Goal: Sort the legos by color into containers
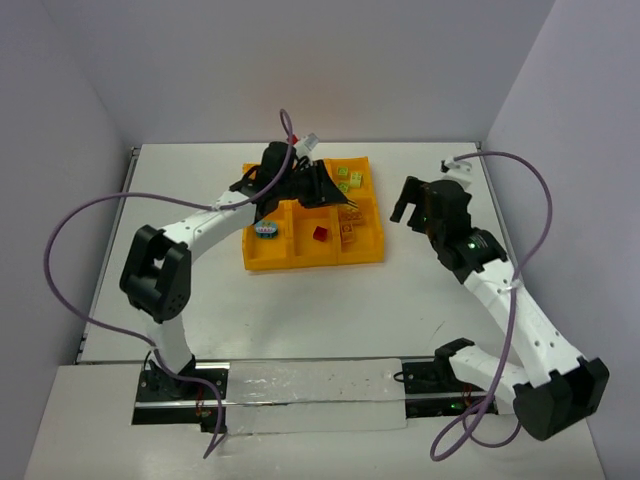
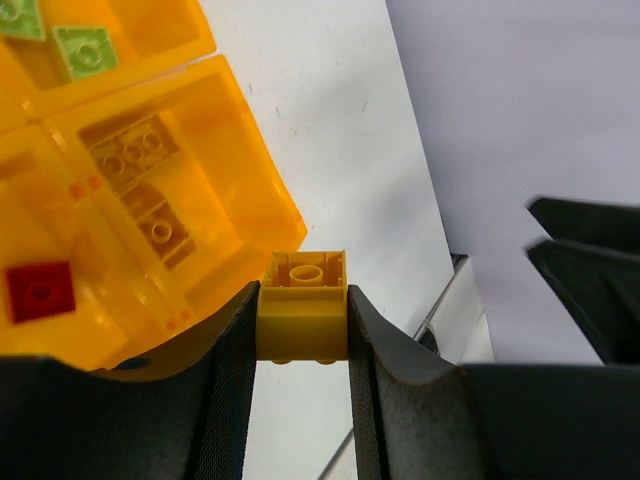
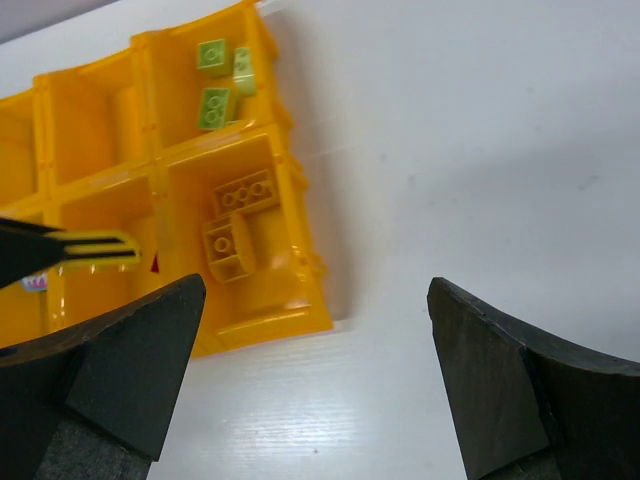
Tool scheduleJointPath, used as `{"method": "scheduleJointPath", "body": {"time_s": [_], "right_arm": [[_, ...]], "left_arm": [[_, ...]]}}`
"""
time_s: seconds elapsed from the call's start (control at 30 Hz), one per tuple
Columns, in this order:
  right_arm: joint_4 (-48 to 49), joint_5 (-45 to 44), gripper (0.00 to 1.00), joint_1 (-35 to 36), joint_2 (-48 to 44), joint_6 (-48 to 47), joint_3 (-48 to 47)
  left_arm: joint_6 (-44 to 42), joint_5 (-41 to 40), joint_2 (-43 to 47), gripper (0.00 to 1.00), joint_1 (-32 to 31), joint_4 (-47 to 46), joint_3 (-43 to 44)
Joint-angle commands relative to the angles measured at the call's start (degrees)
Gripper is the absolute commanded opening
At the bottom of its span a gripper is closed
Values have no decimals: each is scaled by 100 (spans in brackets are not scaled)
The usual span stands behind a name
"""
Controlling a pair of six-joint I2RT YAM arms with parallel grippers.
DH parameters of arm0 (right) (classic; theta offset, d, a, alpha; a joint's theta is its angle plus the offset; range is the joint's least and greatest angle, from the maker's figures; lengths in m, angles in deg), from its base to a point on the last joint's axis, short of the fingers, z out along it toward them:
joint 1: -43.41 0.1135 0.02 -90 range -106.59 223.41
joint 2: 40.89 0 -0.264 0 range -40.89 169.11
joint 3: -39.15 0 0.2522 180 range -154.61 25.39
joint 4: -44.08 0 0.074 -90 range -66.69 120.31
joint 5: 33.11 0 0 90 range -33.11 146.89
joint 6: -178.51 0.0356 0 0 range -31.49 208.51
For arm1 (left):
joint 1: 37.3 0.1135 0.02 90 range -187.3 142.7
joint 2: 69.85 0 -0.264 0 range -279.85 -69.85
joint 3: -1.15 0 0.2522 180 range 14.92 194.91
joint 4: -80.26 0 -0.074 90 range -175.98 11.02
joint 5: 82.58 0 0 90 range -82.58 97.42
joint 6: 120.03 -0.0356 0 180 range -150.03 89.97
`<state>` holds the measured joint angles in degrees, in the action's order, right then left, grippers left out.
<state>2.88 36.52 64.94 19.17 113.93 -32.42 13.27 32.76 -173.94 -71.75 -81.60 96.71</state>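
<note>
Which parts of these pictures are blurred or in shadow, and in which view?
Left wrist view: the yellow brick in the left tool is sharp, the dark shape at the right edge is blurred. Right wrist view: the tray throws a soft shadow on the white table. Top view: even light.

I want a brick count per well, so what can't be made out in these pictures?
Top view: the left arm covers the tray's far-left and far-middle wells; contents hidden.
Top view: the teal piece is too small to count its bricks.
Right wrist view: the left wells are cut off by the frame edge.
</note>
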Motion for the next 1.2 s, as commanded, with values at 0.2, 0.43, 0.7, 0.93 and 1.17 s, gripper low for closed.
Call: {"method": "scheduleJointPath", "body": {"time_s": [0.2, 0.43, 0.7, 0.93, 1.17], "right_arm": [[-489, -528, 100, -149, -757, -11, 42], [-482, -410, 100, -149, -703, 35, 97], [-459, -207, 100, -141, -688, 51, 97], [-46, 303, 100, -149, -801, 179, 220], [55, 35, 100, -149, -680, 313, 332]], "left_arm": [[-71, -523, -1200, 45, -344, 579, 1449], [-228, -561, -1318, 92, -428, 820, 1883], [-639, -1020, -596, 97, -467, 1270, 1950], [-1118, -2119, 1021, 97, -182, 1697, 1205], [-1428, -2861, 2846, 98, 582, 1797, -135]]}}
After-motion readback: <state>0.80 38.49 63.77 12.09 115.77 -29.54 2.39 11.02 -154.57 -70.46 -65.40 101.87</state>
